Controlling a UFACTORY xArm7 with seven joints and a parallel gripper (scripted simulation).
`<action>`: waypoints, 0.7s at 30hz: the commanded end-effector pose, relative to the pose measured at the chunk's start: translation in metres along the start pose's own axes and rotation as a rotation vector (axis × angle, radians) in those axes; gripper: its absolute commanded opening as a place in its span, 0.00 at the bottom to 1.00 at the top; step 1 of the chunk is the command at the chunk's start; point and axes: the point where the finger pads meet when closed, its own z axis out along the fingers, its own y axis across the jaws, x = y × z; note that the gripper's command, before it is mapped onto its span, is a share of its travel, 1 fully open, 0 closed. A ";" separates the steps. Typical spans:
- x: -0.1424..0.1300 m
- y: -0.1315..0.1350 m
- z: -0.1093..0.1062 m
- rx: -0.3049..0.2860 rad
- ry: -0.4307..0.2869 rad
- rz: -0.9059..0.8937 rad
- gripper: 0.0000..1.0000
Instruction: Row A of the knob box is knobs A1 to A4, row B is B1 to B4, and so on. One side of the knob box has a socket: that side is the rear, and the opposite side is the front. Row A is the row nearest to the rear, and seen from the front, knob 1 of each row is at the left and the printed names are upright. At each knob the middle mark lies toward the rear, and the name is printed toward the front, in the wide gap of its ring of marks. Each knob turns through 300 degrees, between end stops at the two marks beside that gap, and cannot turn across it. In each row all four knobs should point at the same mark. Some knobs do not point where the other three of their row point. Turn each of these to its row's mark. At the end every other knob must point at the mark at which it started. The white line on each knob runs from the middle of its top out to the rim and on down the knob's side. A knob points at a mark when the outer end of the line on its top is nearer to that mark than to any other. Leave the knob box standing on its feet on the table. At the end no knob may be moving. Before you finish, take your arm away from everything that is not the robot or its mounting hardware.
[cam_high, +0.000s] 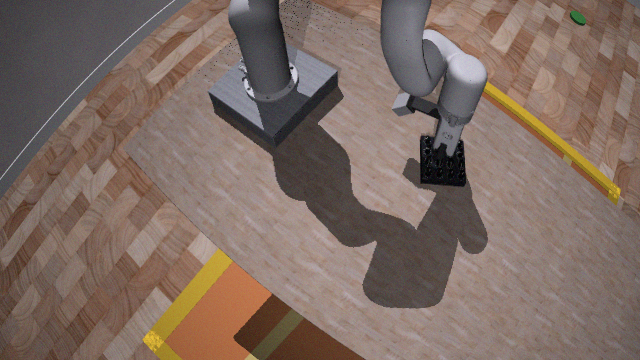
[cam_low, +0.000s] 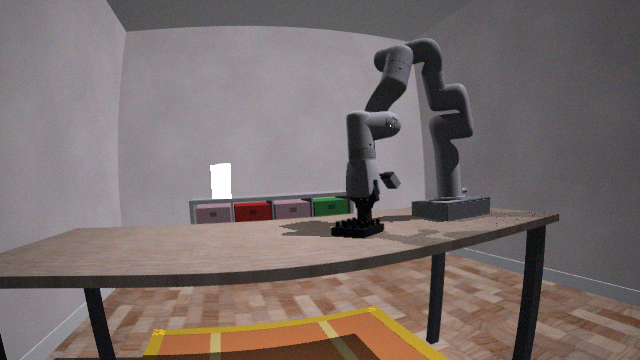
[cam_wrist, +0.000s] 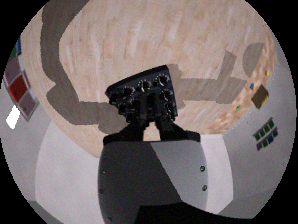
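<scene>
The black knob box (cam_high: 443, 161) stands on the wooden table, right of the arm's base. It also shows in the exterior view (cam_low: 357, 228) and in the wrist view (cam_wrist: 145, 92). My gripper (cam_high: 444, 151) points straight down onto the box's top. In the wrist view its fingers (cam_wrist: 154, 117) are closed around one knob in the part of the box nearest the camera. The fingers hide that knob and its white line. I cannot tell which row or number it is. The printed names and marks are too small to read.
The arm's grey base block (cam_high: 275, 92) stands at the table's back. A low shelf with pink, red and green bins (cam_low: 270, 209) stands behind the table. An orange mat with yellow borders (cam_high: 220, 315) lies on the floor.
</scene>
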 end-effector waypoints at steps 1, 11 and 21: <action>-0.002 0.000 -0.001 0.000 -0.004 0.006 0.08; -0.002 0.000 -0.001 -0.001 -0.004 0.062 0.08; -0.001 0.000 -0.001 -0.001 -0.004 0.239 0.08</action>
